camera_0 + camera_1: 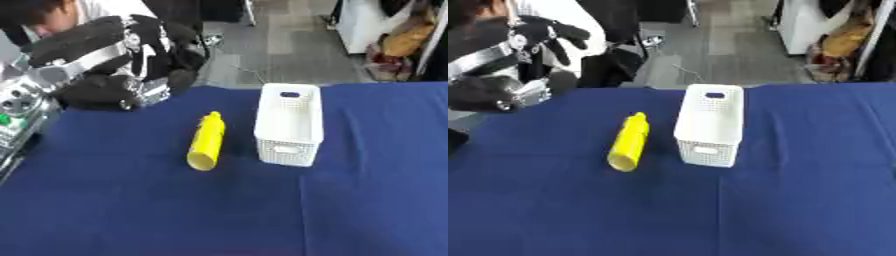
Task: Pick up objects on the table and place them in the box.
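A yellow bottle (206, 141) lies on its side on the blue table (157, 210), narrow cap end pointing away from me. Just to its right stands a white perforated box (285, 150) with handle slots, nothing showing inside it. My left arm is raised over the table's far left corner, and its hand (551, 31) hangs in the air with fingers relaxed and holding nothing, well back and left of the bottle. My right hand shows in neither view.
A silver robot part with some green on it shows at the table's left edge under my left arm. Beyond the far edge are grey floor and a white cabinet with bags (394, 35) at the upper right.
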You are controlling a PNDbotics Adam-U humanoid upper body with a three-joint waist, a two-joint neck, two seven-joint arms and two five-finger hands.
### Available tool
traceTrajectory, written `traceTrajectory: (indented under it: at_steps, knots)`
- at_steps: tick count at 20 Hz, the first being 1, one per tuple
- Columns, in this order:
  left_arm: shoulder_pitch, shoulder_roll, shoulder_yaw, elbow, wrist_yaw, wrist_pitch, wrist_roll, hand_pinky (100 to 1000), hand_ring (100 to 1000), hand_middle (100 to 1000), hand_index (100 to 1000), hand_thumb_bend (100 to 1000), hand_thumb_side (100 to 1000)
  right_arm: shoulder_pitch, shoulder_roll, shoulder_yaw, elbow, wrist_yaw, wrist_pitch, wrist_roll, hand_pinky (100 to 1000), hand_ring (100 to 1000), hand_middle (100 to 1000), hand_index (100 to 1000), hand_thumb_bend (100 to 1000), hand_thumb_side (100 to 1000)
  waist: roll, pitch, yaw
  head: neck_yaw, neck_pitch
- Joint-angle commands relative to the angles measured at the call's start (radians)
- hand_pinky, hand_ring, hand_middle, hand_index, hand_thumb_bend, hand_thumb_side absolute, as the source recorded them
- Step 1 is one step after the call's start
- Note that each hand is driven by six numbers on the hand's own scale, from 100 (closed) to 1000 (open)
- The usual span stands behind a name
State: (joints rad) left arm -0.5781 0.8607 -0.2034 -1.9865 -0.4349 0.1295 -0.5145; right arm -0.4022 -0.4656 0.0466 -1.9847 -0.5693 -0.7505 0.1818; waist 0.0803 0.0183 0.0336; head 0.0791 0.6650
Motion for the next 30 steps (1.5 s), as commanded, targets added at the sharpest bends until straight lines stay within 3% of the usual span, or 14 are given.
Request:
traceTrajectory:
  at_steps: [1,4,8,11,21,22,30]
  knots:
    - [-0.031,0.036,-0.012,-0.014,-0.042,0.054,-0.103,533,744,859,940,439,1000,-0.013,-0.012,-0.001,-0.015,-0.003,0.008,0.003,212,279,326,447,100,1000,0.000,-0.013,-0.002,0.013,0.004]
    - [-0.057,0.042,-0.029,-0.014,-0.050,0.112,-0.225,590,770,855,915,495,1000,-0.015,-0.010,0.000,-0.015,-0.007,0.009,0.006,213,279,326,447,100,1000,0.002,-0.013,-0.005,0.016,0.005]
    - [-0.103,0.051,-0.045,0.003,-0.088,0.171,-0.356,586,793,844,871,529,1000,-0.017,-0.011,0.002,-0.015,-0.009,0.014,0.009,213,279,325,446,100,1000,0.004,-0.012,-0.009,0.020,0.006]
    - [-0.140,0.046,-0.074,0.071,-0.119,0.186,-0.388,590,818,836,846,557,1000,-0.019,-0.010,0.003,-0.015,-0.011,0.015,0.011,213,279,325,446,100,1000,0.006,-0.011,-0.013,0.028,0.007]
    - [-0.242,-0.018,-0.175,0.411,-0.234,0.106,-0.392,580,829,809,809,718,1000,-0.034,0.000,0.008,-0.015,-0.023,0.023,0.017,213,279,325,446,100,1000,0.013,-0.006,-0.033,0.045,0.004]
    - [-0.249,-0.025,-0.177,0.437,-0.246,0.093,-0.392,597,841,815,814,779,1000,-0.035,0.001,0.008,-0.015,-0.024,0.024,0.018,214,279,325,446,100,1000,0.013,-0.006,-0.035,0.046,0.003]
    - [-0.287,-0.080,-0.167,0.652,-0.349,0.042,-0.392,602,838,810,815,867,1000,-0.057,0.024,0.010,-0.015,-0.038,0.039,0.016,214,278,325,445,100,1000,0.021,0.002,-0.054,0.070,-0.017]
